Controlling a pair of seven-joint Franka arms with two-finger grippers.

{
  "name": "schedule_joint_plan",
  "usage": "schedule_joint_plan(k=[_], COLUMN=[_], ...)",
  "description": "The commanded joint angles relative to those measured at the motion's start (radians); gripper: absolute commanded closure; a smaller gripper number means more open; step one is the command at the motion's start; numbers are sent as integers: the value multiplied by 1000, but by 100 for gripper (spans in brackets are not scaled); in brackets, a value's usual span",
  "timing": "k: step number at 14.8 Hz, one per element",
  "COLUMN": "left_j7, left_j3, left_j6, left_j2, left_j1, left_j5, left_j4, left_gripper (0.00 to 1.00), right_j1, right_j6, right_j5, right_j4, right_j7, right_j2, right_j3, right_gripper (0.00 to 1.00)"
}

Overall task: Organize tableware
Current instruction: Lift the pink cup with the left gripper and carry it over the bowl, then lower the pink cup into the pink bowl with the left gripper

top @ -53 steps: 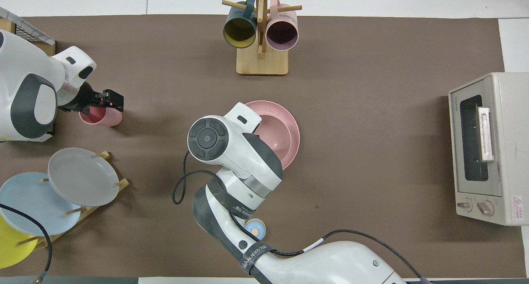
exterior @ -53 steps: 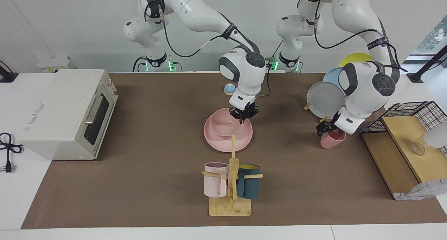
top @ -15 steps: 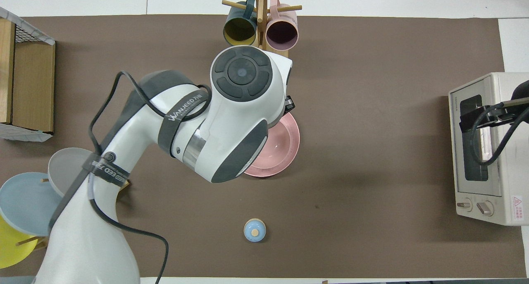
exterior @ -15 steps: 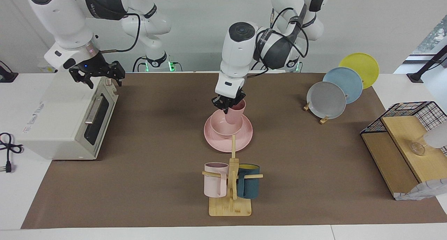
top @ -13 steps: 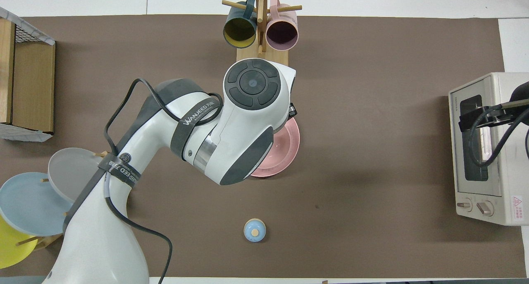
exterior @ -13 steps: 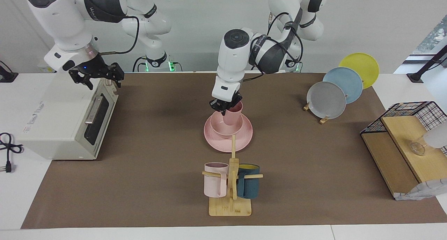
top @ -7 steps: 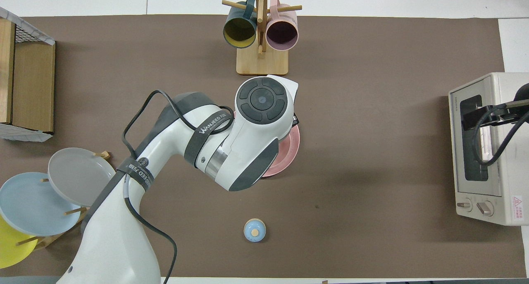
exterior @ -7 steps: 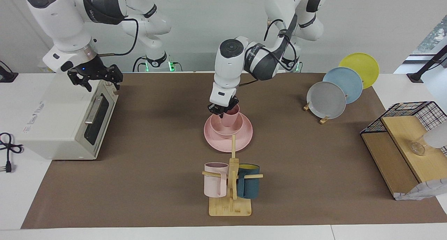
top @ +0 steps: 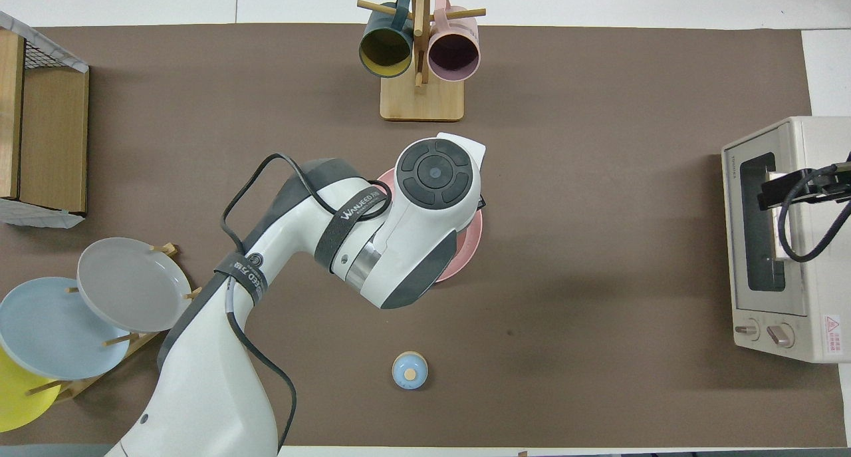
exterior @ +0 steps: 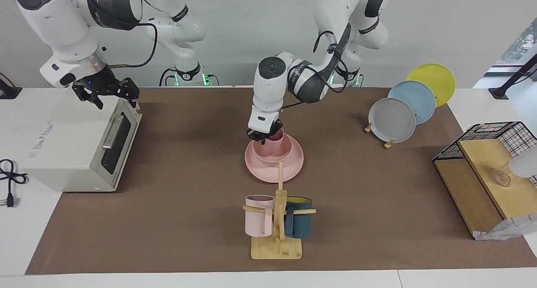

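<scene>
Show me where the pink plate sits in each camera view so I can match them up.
Facing view: pink plate at table centre, under the bowl, just above the mug stand.
Overhead view: pink plate at centre, mostly covered by the left arm.
Shared landmark: the mug stand, farther from the robots than the plate.

Left end effector (exterior: 266,137) seemingly gripping pink cup (exterior: 275,142) inside bowl (exterior: 272,152) on plate (exterior: 293,164)

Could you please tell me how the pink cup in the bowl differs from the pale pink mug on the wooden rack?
The pink cup has no handle; the pale pink mug has one. The cup stands in the pink bowl, gripped by the left gripper; the mug hangs untouched on the wooden rack. Both are pink.
</scene>
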Motion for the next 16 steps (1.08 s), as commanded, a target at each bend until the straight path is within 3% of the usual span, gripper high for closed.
schedule_joint_plan(k=[1, 11, 13, 15, 16], left_j7=[-14, -6, -6, -6, -6], left_j3=[18, 16, 18, 18, 18], left_j6=[50, 91, 90, 86, 83], left_j2=[-12, -14, -14, -15, -15], left_j1=[-18, -15, -15, -14, -12], left_j5=[8, 8, 8, 8, 8], left_j4=[-47, -73, -76, -76, -73], left_gripper=[100, 97, 56, 32, 26], right_j1=[-19, -10, -12, -10, -10], right_j6=[-8, -14, -14, -14, -14], right_j5=[20, 21, 21, 21, 21], right_j4=[-11, -14, -14, -14, -14], right_j7=[-22, -20, -20, -22, -22], right_j2=[-15, -19, -19, -19, -19], right_j3=[5, 6, 6, 6, 6], right_gripper=[0, 0, 0, 0, 0])
